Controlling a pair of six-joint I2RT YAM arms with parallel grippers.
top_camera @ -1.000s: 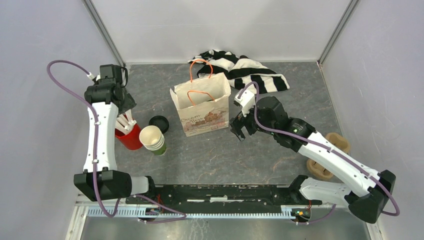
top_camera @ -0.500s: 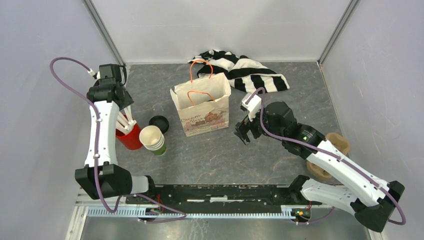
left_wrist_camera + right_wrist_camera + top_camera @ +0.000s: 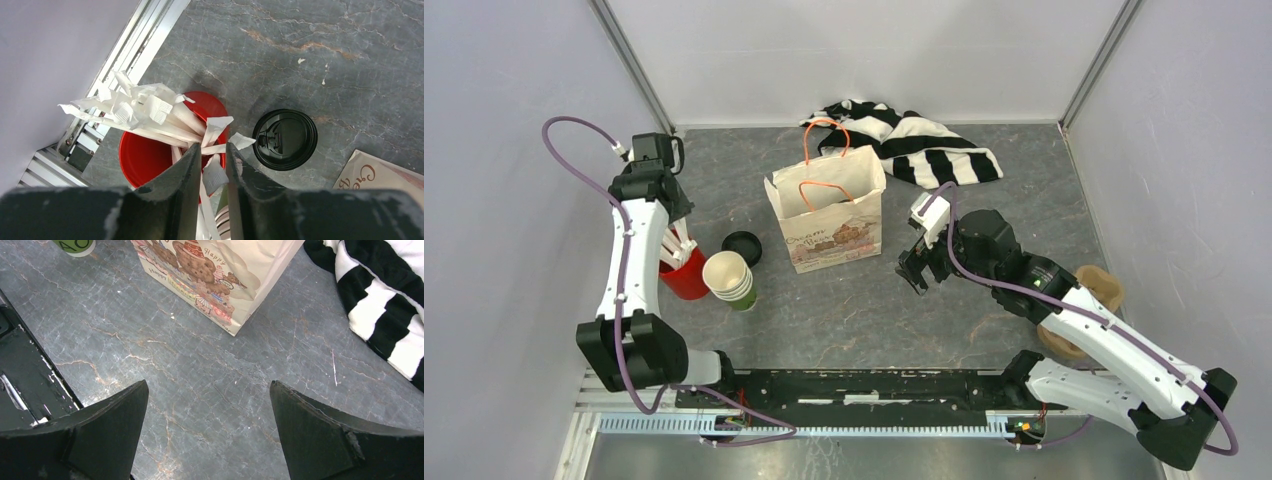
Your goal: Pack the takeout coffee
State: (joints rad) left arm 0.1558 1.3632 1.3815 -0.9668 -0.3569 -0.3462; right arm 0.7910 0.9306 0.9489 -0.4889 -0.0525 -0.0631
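Over the red cup [image 3: 142, 160], left gripper [image 3: 213, 148] fingers [image 3: 189, 167] straddle wrapped straws [image 3: 150, 107].

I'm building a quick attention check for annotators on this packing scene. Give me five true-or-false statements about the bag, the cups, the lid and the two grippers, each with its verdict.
1. The paper bag stands upright with its mouth open. True.
2. The loose black lid sits on top of the stack of green cups. False: it lies flat on the table beside the stack.
3. The right gripper is wide open with nothing between its fingers. True.
4. The red cup is empty. False: it holds paper-wrapped straws.
5. The left gripper hangs over the paper bag. False: it is above the red cup, with its fingers at the straws.
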